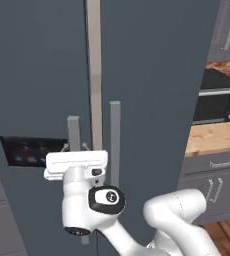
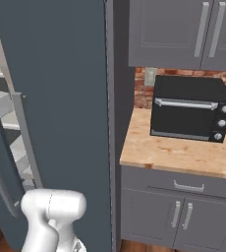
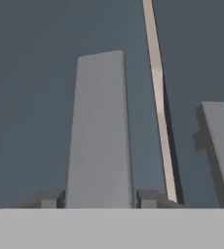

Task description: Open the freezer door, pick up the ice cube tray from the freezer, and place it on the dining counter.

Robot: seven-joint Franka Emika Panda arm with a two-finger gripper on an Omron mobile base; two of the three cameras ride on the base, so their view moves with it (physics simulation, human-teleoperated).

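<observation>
The freezer door [image 1: 37, 75] is the slate-blue left door with a black lit panel [image 1: 27, 150]. Its grey bar handle [image 1: 73, 131] stands between my gripper [image 1: 75, 147] fingers. In the hand view the handle [image 3: 99, 131] runs up from the gripper [image 3: 100, 198], and both fingertips [image 3: 50, 198] stand just clear of its sides, so the gripper is still open around it. The door stands slightly ajar: the beige centre strip [image 1: 93, 75] shows, and the right base view shows light grey freezer shelves [image 2: 2, 108] through the gap. The ice cube tray is hidden. The dining counter is out of view.
The plain right door [image 2: 61, 98] is closed, and its own grey handle [image 1: 115, 145] stands just right of my hand. Further right, a black oven [image 2: 188, 113] sits on a wood counter [image 2: 183, 157], with grey cabinets below [image 2: 183, 216] and above [image 2: 183, 29].
</observation>
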